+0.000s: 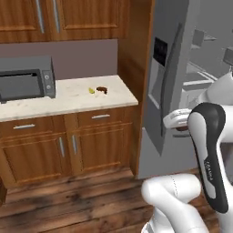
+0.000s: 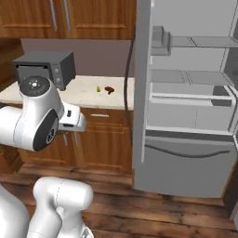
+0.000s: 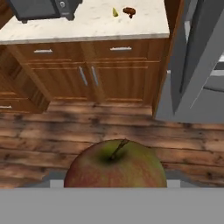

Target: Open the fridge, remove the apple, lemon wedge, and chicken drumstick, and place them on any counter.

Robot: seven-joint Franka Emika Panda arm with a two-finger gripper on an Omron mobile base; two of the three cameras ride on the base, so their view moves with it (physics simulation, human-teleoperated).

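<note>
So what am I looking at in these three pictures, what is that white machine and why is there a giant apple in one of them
It's a simulated kitchen. The white machine is a robot arm on a driving base. Two pictures come from cameras on the base, behind the arm to its left and right. The third comes from a camera on its hand, so the apple looks huge: it sits right at the claw, apparently held. The fridge stands open beside it. On the counter, next to the microwave, already lie the lemon wedge and the chicken drumstick. The apple probably goes there next.
</note>
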